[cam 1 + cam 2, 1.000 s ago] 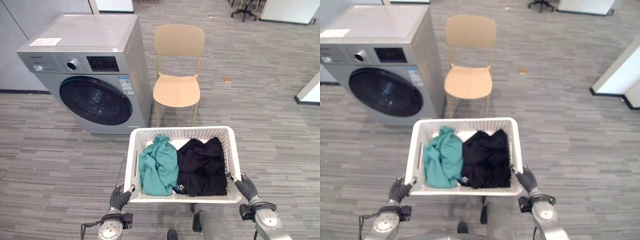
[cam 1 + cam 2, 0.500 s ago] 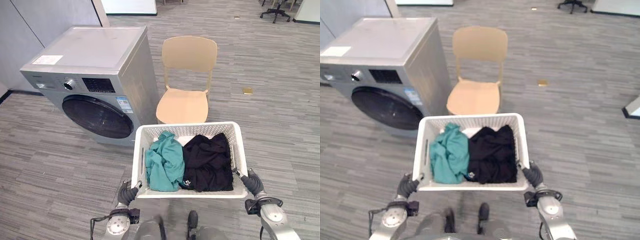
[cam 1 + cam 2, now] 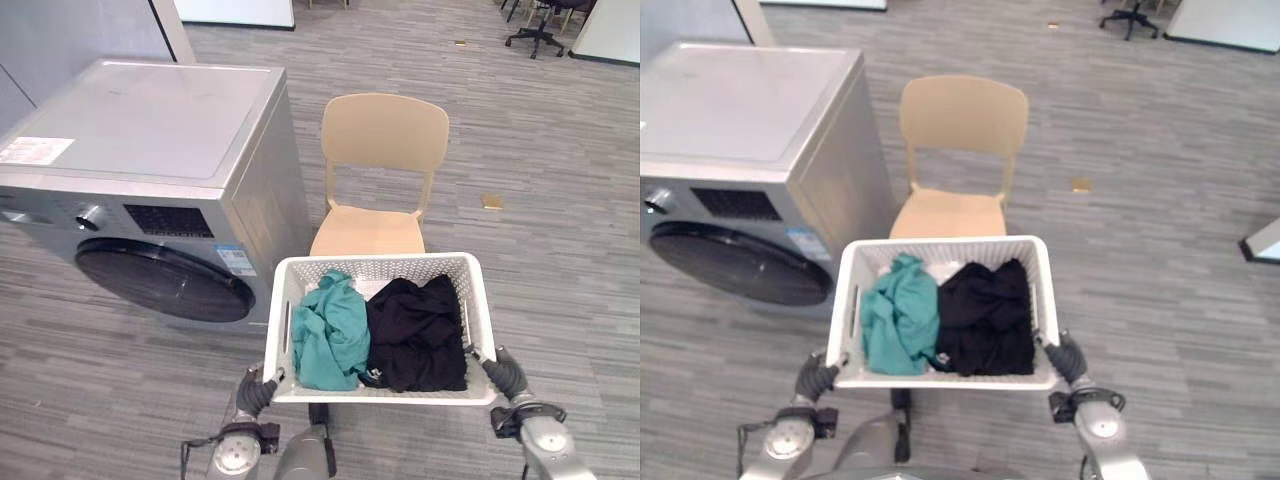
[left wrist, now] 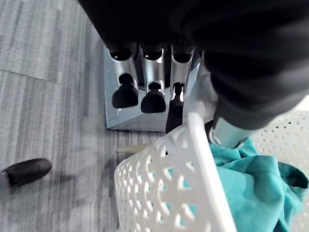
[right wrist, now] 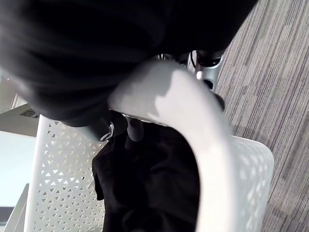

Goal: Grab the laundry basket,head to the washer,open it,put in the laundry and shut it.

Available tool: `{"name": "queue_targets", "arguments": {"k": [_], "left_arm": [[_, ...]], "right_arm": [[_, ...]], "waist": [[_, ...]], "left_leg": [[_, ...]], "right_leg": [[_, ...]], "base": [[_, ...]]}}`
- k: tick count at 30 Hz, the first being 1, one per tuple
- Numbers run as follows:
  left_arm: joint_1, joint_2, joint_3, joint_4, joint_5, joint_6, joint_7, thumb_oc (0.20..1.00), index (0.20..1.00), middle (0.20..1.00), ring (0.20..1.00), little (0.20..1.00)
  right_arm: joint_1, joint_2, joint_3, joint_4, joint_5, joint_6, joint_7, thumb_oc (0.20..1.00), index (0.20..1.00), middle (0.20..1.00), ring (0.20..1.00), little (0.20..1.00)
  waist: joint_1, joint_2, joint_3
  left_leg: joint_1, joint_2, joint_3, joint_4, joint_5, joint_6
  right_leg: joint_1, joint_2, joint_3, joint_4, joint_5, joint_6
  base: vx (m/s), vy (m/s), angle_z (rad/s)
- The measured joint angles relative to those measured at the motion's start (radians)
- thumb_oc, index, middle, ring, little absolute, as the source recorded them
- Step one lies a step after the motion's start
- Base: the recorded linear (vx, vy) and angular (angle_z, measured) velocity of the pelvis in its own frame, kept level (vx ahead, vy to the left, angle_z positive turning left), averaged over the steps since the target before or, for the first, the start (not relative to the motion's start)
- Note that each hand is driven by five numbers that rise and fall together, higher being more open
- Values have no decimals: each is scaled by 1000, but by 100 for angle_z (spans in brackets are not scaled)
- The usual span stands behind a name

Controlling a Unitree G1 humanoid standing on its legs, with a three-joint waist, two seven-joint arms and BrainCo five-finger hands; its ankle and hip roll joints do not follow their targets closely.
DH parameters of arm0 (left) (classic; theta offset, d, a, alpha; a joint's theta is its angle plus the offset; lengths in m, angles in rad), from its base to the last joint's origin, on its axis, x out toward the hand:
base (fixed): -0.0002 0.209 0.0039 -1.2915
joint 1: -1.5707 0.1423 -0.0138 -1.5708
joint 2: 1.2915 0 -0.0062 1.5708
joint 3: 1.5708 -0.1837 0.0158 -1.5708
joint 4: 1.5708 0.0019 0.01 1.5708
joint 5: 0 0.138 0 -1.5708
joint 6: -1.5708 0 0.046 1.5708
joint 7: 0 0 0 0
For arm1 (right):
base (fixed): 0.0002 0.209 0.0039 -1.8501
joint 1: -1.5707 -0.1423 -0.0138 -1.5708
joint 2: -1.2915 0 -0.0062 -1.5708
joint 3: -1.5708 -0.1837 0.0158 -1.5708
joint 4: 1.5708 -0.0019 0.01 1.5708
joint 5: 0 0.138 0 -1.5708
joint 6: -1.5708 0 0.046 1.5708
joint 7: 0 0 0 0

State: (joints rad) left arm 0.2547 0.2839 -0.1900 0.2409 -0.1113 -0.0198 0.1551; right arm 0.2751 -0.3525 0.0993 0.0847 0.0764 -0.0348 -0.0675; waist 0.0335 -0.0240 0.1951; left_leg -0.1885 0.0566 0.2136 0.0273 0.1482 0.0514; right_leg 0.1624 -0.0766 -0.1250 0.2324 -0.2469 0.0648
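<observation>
Carry step — left hand point(image 3: 255, 393) and right hand point(image 3: 506, 374), apparently curled on laundry basket point(image 3: 282, 306) rim. Next: set down, free hand for washer point(image 3: 160, 290) door ahead-left.

An open office or lab floor fitted out as a test space rather than a home: grey striped carpet point(image 3: 560, 260) runs wall to wall, and a wheeled office chair point(image 3: 541, 25) stands at the far edge. A silver front-loading washing machine point(image 3: 150, 190) stands free on the carpet, just beside a beige plastic chair point(image 3: 378, 190). White panels point(image 3: 1225, 20) line the far side.
</observation>
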Motion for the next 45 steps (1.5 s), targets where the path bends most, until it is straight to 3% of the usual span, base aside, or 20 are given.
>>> {"name": "queue_targets", "arguments": {"k": [1,2,4,5,7,9,12,13,14,17,18,21,25,27,28,33,37,39,41,45], "left_arm": [[-19,31,-1,-7,0,-2,-4,200,200,200,200,200],[-26,42,-3,-7,-1,-1,-5,200,200,200,200,200],[-39,60,-1,-10,-1,-6,-3,200,200,200,200,200],[-37,65,-1,-17,-2,-13,-1,200,200,200,200,200],[-36,75,17,-17,-2,-18,-5,200,200,200,200,200],[-34,72,11,-16,-2,-16,-14,200,200,200,200,200],[-18,67,-8,-12,2,-16,-26,200,200,200,200,200],[-9,60,-15,-3,4,-11,-31,200,200,200,200,200],[-16,64,-28,3,4,-2,-44,200,200,200,200,200],[-18,47,-42,2,4,-2,-43,200,200,200,200,200],[-22,43,-41,0,4,-2,-42,200,200,200,200,200],[-41,44,-37,3,4,-2,-42,200,200,200,200,200],[-70,18,-41,50,0,-2,-36,200,200,200,200,200],[-77,8,-52,80,-2,1,-35,200,200,200,200,200],[-76,8,-62,99,-2,3,-35,200,200,200,200,200],[-96,2,-114,133,-41,17,-20,200,200,200,200,200],[-116,1,-99,168,-43,20,23,200,200,200,200,200],[-110,5,-84,173,-43,20,33,200,200,200,200,200],[-192,1,-78,240,-49,17,60,200,200,200,200,200],[-381,-23,-127,388,-77,-8,114,200,200,200,200,200]], "right_arm": [[0,3,4,-13,0,0,2,200,200,200,200,200],[-2,7,7,-16,-1,0,2,200,200,200,200,200],[-1,18,14,-18,0,0,-1,200,200,200,200,200],[-4,15,21,-19,0,-3,-2,200,200,200,200,200],[-36,23,27,-11,0,-4,2,200,200,200,200,200],[-27,21,26,7,1,-4,-2,200,200,200,200,200],[20,19,13,12,3,-4,0,200,200,200,200,200],[31,19,8,15,3,-4,3,200,200,200,200,200],[35,17,-3,21,3,-4,5,200,200,200,200,200],[20,-4,-17,20,4,-4,4,200,200,200,200,200],[9,-11,-21,9,4,-5,3,200,200,200,200,200],[-12,-13,-20,13,4,-4,2,200,200,200,200,200],[-28,-28,-13,31,4,-4,-9,200,200,200,200,200],[-32,-33,-10,50,3,-1,-11,200,200,200,200,200],[-19,-28,-9,61,3,1,-16,200,200,200,200,200],[-61,-33,-8,117,-13,5,-41,200,200,200,200,200],[-133,-30,52,188,-37,10,-63,200,200,200,200,200],[-158,-27,87,238,-37,12,-65,200,200,200,200,200],[-311,-26,147,346,-37,12,-96,200,200,200,200,200],[-511,-49,183,523,-27,15,-140,200,200,200,200,200]], "waist": [[-19,-9,1],[-21,-9,2],[-35,1,3],[-43,6,9],[-58,11,21],[-62,-11,24],[-97,-14,22],[-105,-14,22],[-113,-38,23],[-98,-57,25],[-91,-49,20],[-98,-36,19],[-114,-18,12],[-126,7,3],[-136,0,-4],[-154,3,-9],[-140,9,-6],[-133,9,-5],[-111,28,18],[-102,50,107]], "left_leg": [[66,-52,14,-52,-39,44],[104,-72,20,-84,-45,57],[155,-88,19,-106,-41,57],[173,-81,3,-109,-86,56],[192,-75,-5,-109,-110,35],[233,-110,-31,-109,-143,10],[256,-118,-98,-90,-192,-9],[265,-105,-129,-54,-224,-58],[203,-108,-110,126,-218,-98],[71,-88,-51,402,-214,-124],[69,-42,-16,333,-243,-119],[102,24,-36,97,-206,-118],[161,30,-147,-68,-116,-109],[194,41,-161,-86,-51,-105],[210,28,-164,-100,-39,-109],[226,-16,-82,-110,-58,-76],[222,-13,-8,-111,-69,-60],[221,-8,30,-111,-76,-61],[117,-9,87,-110,-53,-54],[-34,-7,43,-54,-32,-62]], "right_leg": [[-145,-65,20,329,26,34],[-221,-97,22,470,28,55],[-332,-89,21,508,18,49],[-380,-59,15,479,9,53],[-434,-8,-12,294,10,51],[-482,-4,-73,74,83,42],[-410,13,-30,-30,232,7],[-363,29,-31,-64,270,-26],[-306,18,-32,-118,293,-78],[-239,8,-23,-187,321,-109],[-200,27,-12,-238,333,-119],[-149,74,17,-277,339,-125],[-101,112,83,-310,333,-116],[-82,135,103,-312,320,-98],[-70,123,107,-311,301,-72],[-119,71,175,-277,285,-40],[-177,71,238,-262,302,-9],[-198,60,209,-272,309,0],[-334,44,180,-256,362,21],[-466,30,117,-199,373,8]], "base": [[190,181,-24],[209,153,-14],[292,71,11],[272,21,15],[228,-69,22],[269,-107,59],[161,-85,105],[148,-97,131],[85,-60,110],[36,15,19],[96,58,-35],[99,90,-43],[95,101,-54],[73,106,-56],[68,149,-16],[-44,129,-38],[-111,50,-88],[-198,8,-75],[-389,-68,-73],[-284,-100,28]]}}
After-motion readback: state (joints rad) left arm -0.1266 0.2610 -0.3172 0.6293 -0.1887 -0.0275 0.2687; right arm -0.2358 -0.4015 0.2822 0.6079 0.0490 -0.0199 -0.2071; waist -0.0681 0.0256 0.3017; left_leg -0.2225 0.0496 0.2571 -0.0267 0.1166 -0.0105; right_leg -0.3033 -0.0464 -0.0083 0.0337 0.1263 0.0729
